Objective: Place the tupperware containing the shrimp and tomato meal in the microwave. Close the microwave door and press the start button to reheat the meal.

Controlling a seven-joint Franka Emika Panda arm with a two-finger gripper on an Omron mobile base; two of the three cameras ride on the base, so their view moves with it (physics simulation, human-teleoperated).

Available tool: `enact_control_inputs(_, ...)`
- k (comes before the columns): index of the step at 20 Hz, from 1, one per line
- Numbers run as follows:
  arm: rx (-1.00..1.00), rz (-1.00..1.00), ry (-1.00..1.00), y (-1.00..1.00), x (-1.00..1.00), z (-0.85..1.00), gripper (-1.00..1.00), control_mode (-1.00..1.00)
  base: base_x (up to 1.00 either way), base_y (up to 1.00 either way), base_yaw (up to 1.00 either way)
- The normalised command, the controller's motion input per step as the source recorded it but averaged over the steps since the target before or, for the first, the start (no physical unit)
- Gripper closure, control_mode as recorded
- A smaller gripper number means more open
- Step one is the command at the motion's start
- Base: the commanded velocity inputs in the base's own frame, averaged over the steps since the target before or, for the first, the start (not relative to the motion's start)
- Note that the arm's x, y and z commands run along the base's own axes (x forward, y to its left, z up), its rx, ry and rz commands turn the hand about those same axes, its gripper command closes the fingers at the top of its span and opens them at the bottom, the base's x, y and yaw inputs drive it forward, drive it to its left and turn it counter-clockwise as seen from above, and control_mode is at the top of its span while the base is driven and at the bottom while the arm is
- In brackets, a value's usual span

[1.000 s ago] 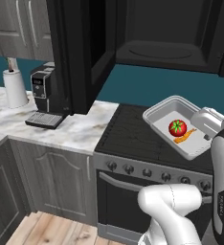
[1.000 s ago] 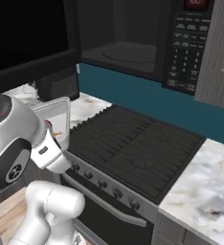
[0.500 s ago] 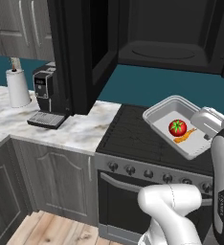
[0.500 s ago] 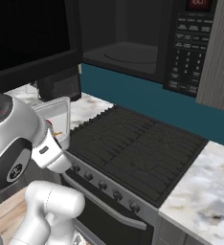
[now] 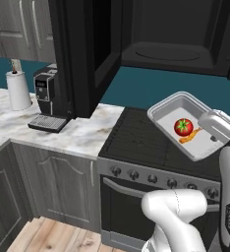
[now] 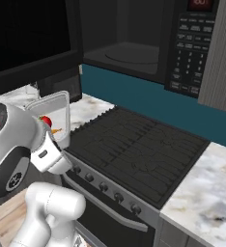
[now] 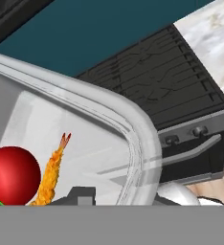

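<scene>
My gripper (image 5: 211, 129) is shut on the right rim of the tupperware (image 5: 167, 115), a translucent whitish tray held tilted above the stove's right side. In it lie a red tomato (image 5: 183, 127) and an orange shrimp (image 5: 191, 136). The hand view shows the tupperware (image 7: 85, 129) close up, with the tomato (image 7: 13, 174), the shrimp (image 7: 50, 173) and one dark finger (image 7: 81, 195) inside its rim. The microwave (image 5: 171, 34) gapes above the stove, its turntable (image 5: 166, 53) bare. Its door (image 5: 85, 54) stands swung open to the left. From the right I see the tupperware (image 6: 56, 108) below the door (image 6: 28, 38).
A black stove (image 5: 136, 142) with front knobs sits under the tupperware. A coffee machine (image 5: 47, 101) and a paper towel roll (image 5: 17, 91) stand on the marble counter at left. The microwave's button panel (image 6: 186, 53) is right of the cavity.
The whole picture has shifted slightly to the right, so the camera has moved a little. The tupperware stays in the gripper, now a little higher over the stove.
</scene>
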Motion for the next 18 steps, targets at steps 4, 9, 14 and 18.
enact_control_inputs(4,0.0,0.0,-0.08,0.0,0.0,0.61,1.0,-1.0,0.0,0.0,0.0)
enact_control_inputs(9,0.0,0.0,0.02,-0.02,0.0,0.75,1.0,-1.0,0.0,0.0,0.0)
enact_control_inputs(14,0.0,-0.05,-0.01,-0.08,0.16,0.24,1.0,-1.0,0.0,0.0,0.0)
enact_control_inputs(18,0.0,-0.05,-0.11,-0.01,0.37,0.0,1.0,-1.0,0.0,0.0,0.0)
